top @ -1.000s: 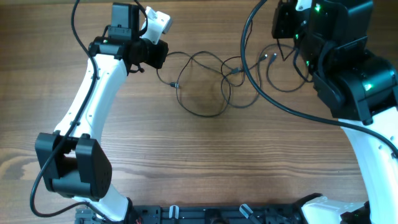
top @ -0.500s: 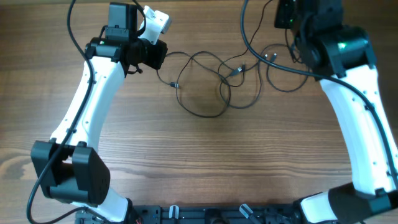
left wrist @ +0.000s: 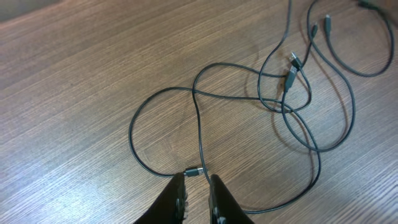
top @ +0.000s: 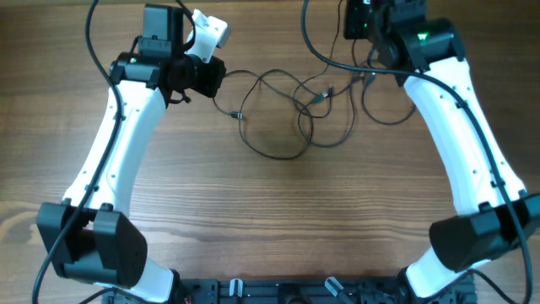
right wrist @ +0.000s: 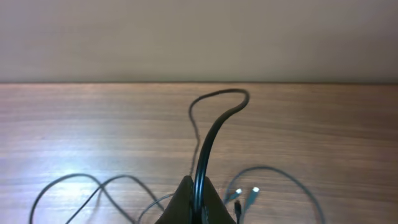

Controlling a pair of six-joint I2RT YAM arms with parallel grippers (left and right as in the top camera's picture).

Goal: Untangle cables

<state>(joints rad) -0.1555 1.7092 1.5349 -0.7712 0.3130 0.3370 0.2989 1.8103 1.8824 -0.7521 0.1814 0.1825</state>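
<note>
The cables (top: 314,99) are thin black cords lying in loose overlapping loops on the wooden table between my two arms. In the left wrist view they cross in a knot (left wrist: 287,74). One small plug end (left wrist: 194,171) lies just ahead of my left gripper (left wrist: 198,182). Its fingers stand barely apart, with bare wood showing in the gap. A strand passes under the right finger. My right gripper (right wrist: 198,184) is shut, up near the table's far edge. A thick black arm cable (right wrist: 214,124) crosses in front of it. Two light plug tips (right wrist: 254,190) lie just to its right.
The table's far edge and a plain wall (right wrist: 199,37) fill the upper part of the right wrist view. Thick black arm cables (top: 325,55) hang over the tangle's right side. A black rail (top: 278,291) runs along the front edge.
My right arm has swung down and to the left, towards the table's far edge. The left arm and the loops have hardly moved.
</note>
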